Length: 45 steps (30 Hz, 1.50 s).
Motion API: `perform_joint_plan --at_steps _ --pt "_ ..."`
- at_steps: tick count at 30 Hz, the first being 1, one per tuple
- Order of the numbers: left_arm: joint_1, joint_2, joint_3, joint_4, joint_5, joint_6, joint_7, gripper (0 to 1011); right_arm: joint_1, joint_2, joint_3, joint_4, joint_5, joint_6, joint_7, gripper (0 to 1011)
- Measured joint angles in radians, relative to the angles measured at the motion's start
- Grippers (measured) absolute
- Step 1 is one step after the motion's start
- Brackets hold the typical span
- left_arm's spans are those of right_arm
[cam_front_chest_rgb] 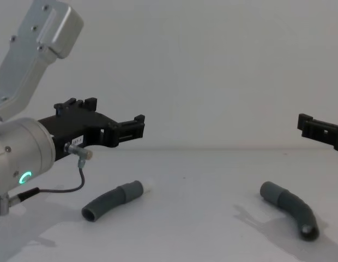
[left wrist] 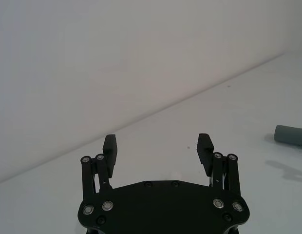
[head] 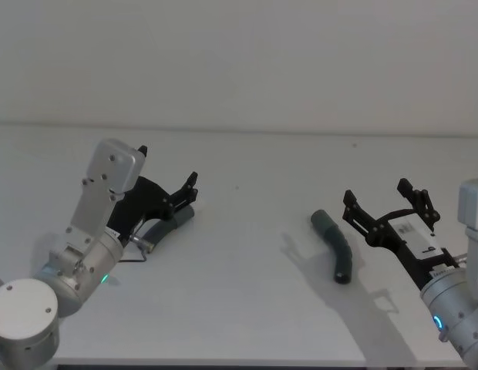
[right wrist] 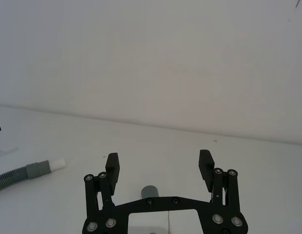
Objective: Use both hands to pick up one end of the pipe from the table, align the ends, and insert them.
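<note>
Two dark-grey ribbed pipe pieces lie apart on the white table [head: 247, 308]. The left piece [head: 166, 223] [cam_front_chest_rgb: 112, 200] [right wrist: 14, 176] ends in a grey cuff with a white tip [right wrist: 57, 164] [cam_front_chest_rgb: 149, 187]. Above it hovers my left gripper [head: 168, 166] [cam_front_chest_rgb: 117, 117] [left wrist: 158, 144], open and holding nothing. The right piece [head: 336, 247] [cam_front_chest_rgb: 289, 206] is curved, with a plain grey cuff [left wrist: 290, 135] [right wrist: 150, 191]. My right gripper [head: 375, 190] [right wrist: 159, 160] [cam_front_chest_rgb: 313, 128] hangs open and empty just right of that piece, above the table.
A plain white wall [head: 239, 62] rises behind the table's far edge. Bare tabletop lies between the two pieces. A thin cable [cam_front_chest_rgb: 76, 183] loops below the left wrist, close to the left piece.
</note>
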Motion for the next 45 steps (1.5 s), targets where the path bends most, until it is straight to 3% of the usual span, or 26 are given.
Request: perform_joint_plan --at_steps 4,12,21,27,45 --pt "0.000 0.003 -0.002 -0.014 -0.001 0.024 -0.003 1002 0.000 0.000 0.000 0.000 0.000 0.000 0.000 1001" --pt "-0.001 0.022 -0.010 -0.066 -0.021 0.142 -0.030 1002 0.000 0.000 0.000 0.000 0.000 0.000 0.000 1000" --pt "-0.027 0.061 -0.015 -0.117 -0.053 0.327 -0.090 1001 0.000 0.000 0.000 0.000 0.000 0.000 0.000 1001" --pt "-0.066 0.088 -0.012 -0.119 -0.066 0.420 -0.143 1002 0.000 0.000 0.000 0.000 0.000 0.000 0.000 1001" --pt "-0.170 0.108 0.012 -0.039 -0.077 0.553 -0.256 1002 0.000 0.000 0.000 0.000 0.000 0.000 0.000 1001"
